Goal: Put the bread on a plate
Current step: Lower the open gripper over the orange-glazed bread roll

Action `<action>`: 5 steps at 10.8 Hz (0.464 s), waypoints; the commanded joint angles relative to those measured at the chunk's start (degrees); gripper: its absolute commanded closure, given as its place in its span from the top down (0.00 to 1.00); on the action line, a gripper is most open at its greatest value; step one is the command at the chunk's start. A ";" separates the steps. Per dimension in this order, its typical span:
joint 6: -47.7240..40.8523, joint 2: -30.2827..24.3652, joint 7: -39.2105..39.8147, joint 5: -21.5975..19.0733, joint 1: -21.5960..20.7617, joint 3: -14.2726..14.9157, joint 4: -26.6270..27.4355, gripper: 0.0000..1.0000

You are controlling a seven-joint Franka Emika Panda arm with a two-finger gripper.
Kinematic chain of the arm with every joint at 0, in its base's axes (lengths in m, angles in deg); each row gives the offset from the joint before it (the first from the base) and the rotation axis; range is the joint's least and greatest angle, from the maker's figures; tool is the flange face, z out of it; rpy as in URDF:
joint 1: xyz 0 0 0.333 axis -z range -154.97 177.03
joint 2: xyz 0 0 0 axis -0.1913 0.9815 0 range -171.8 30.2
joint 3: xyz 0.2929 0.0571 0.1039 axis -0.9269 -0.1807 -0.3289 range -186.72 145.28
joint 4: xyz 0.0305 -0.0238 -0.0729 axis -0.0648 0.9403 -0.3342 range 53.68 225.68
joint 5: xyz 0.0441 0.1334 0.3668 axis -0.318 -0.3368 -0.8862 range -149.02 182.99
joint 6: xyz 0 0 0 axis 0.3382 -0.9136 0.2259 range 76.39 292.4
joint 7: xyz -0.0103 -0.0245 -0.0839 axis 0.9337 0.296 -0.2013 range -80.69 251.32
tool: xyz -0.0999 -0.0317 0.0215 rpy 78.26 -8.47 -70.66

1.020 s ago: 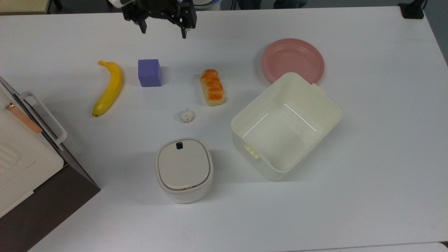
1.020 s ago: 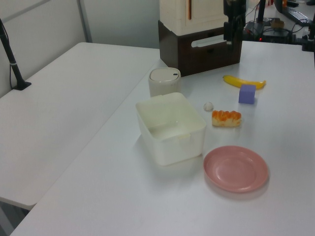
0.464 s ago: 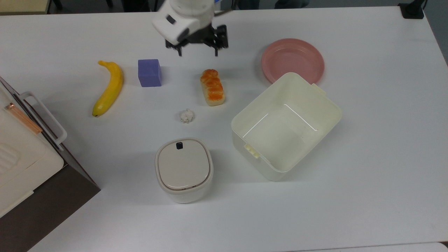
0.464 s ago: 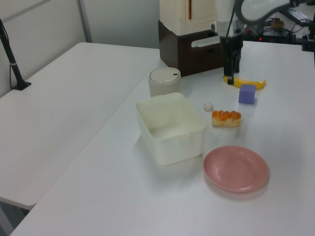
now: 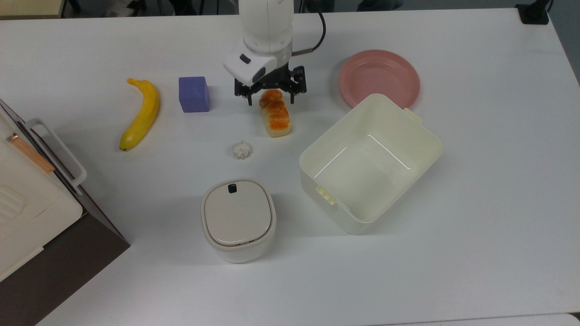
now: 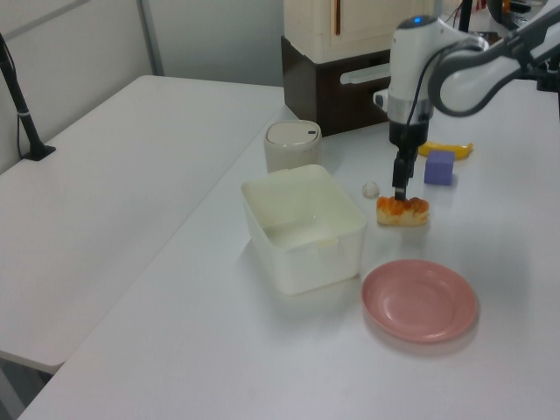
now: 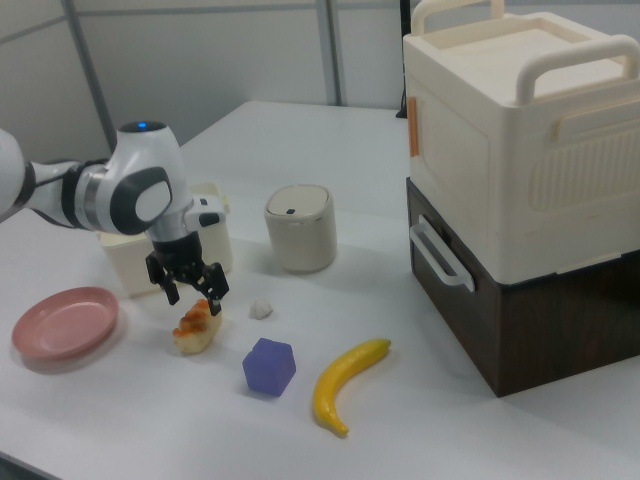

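The bread (image 5: pixel 277 120) is a small braided orange-brown loaf lying on the white table, left of the pink plate (image 5: pixel 379 77) in the top view. My gripper (image 5: pixel 270 99) hangs over the loaf's far end, open, with one finger on each side of it. The left view shows the gripper (image 6: pixel 399 192) just above the bread (image 6: pixel 404 211), with the plate (image 6: pixel 420 300) nearer the camera. The right view has the gripper (image 7: pixel 194 298) over the bread (image 7: pixel 195 326) and the plate (image 7: pixel 62 322) at the right view's left.
A cream square tub (image 5: pixel 340 129) stands below the plate in the top view, partly overlapping the plate's near edge. A purple cube (image 5: pixel 194 93), a banana (image 5: pixel 140 113), a crumpled white ball (image 5: pixel 241 150) and a lidded white bin (image 5: pixel 238 217) lie around. A brown-and-cream cabinet (image 5: pixel 27 199) fills the top view's left.
The arm has come down from the table's far edge to the bread. Its open fingers now straddle the loaf's far end. Nothing else has moved.
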State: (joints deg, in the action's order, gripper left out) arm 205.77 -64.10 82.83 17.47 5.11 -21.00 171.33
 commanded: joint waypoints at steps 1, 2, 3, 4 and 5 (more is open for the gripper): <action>3.98 2.43 0.63 -0.13 -1.37 0.36 0.95 0.96; 4.68 3.83 0.72 0.31 -1.63 0.36 0.78 0.89; 5.30 4.80 0.72 1.27 -2.07 0.36 0.78 0.77; 5.22 4.72 1.24 1.54 -2.07 0.36 0.78 0.64; 4.35 4.11 2.82 1.54 -1.99 0.36 0.78 0.56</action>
State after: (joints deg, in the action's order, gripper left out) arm 209.69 -59.23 82.91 18.37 3.81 -21.01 171.70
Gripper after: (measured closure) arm 0.278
